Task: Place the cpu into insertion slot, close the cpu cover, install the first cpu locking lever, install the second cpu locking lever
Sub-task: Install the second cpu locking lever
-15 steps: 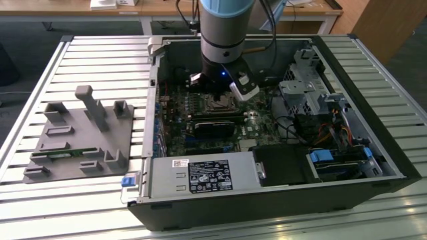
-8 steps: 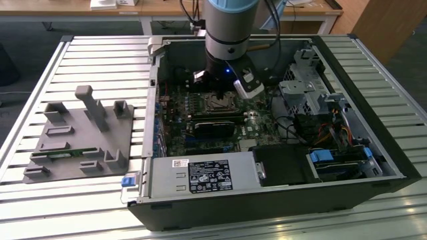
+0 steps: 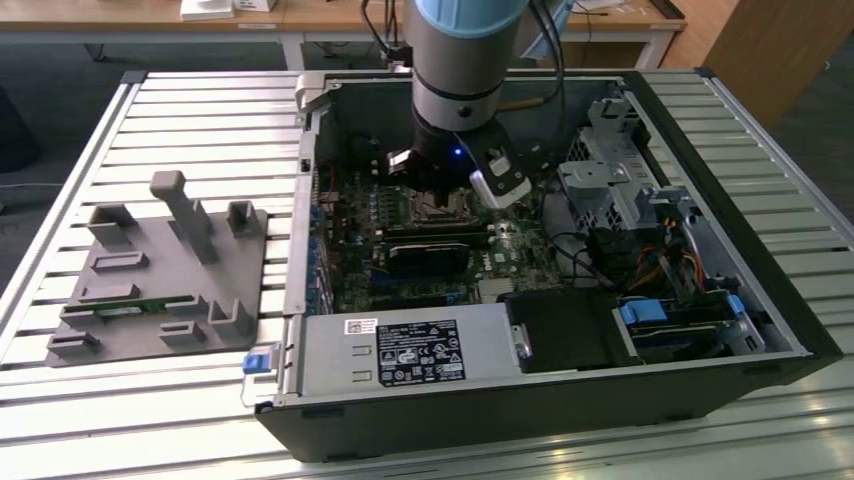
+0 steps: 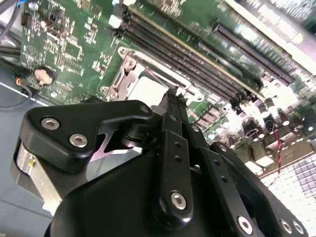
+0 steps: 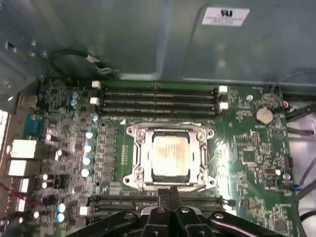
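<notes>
One chip, the cpu (image 5: pixel 170 155), already lies in the insertion slot (image 5: pixel 139 159) with the cpu cover (image 5: pixel 170 131) framing it. Our fingers (image 5: pixel 170 193) hang pressed together, holding nothing, just beside the socket edge. We risk scraping the memory slots (image 5: pixel 158 201) if they drop off-line.

Even, diffuse overhead lighting in the exterior view; the open black computer case (image 3: pixel 747 330) is shadowed inside. Glare whitens the square silver-grey metal chip (image 5: pixel 170 155) in both wrist views. Second wrist view: background soft, right edge overexposed.
</notes>
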`<action>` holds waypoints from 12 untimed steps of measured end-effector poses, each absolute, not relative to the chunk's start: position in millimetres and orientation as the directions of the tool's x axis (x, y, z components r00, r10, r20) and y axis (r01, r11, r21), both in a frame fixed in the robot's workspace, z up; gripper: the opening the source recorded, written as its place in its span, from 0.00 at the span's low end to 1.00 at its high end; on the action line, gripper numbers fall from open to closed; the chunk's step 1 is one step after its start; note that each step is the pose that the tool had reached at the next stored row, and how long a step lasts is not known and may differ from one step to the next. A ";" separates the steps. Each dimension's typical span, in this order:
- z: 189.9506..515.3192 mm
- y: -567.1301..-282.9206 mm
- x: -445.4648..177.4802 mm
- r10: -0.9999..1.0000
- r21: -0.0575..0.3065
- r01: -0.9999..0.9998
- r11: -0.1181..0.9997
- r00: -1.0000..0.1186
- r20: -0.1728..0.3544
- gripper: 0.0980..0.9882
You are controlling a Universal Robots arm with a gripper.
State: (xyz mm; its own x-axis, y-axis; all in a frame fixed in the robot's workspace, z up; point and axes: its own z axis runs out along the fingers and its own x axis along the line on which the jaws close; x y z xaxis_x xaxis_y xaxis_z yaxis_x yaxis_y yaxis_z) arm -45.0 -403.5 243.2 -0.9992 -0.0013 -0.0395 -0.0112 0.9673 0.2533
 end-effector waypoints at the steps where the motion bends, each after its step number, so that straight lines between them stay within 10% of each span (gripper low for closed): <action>1: 242.6 -405.2 -45.0 0.000 0.253 -0.010 0.967 -0.999 -0.039 0.03; 12: 229.4 -408.4 -58.6 0.000 0.253 -0.010 0.967 -0.999 -0.038 0.03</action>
State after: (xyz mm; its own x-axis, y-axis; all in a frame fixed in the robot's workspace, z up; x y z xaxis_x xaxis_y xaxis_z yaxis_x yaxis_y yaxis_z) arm -58.6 -408.4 229.4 -0.9993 0.0002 -0.0385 -0.0095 0.9674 0.2532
